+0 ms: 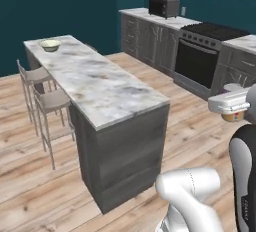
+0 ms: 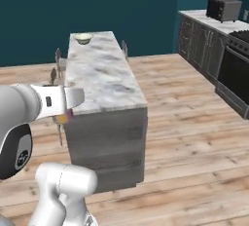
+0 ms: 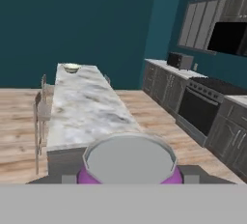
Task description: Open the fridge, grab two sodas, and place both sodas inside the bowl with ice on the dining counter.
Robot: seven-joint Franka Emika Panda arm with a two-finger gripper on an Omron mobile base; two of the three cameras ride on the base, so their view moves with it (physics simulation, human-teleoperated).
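My gripper (image 1: 231,107) is shut on a soda, a purple can with an orange lower band (image 1: 231,117), held upright in the air near the close end of the dining counter (image 1: 100,83). In the hand view the can's grey top (image 3: 129,159) and purple sides sit between the fingertips. From the right base view the gripper (image 2: 68,104) hangs just left of the counter's near corner (image 2: 104,81), with the can (image 2: 63,118) below it. The pale bowl (image 1: 50,45) (image 2: 83,38) (image 3: 71,67) rests at the counter's far end (image 3: 82,107). The fridge is out of view.
Stools (image 1: 47,101) stand along the counter's left side. Dark cabinets with a black stove (image 1: 200,58) and a microwave (image 1: 164,7) line the right wall. Open wooden floor (image 2: 185,118) lies between the counter and the cabinets.
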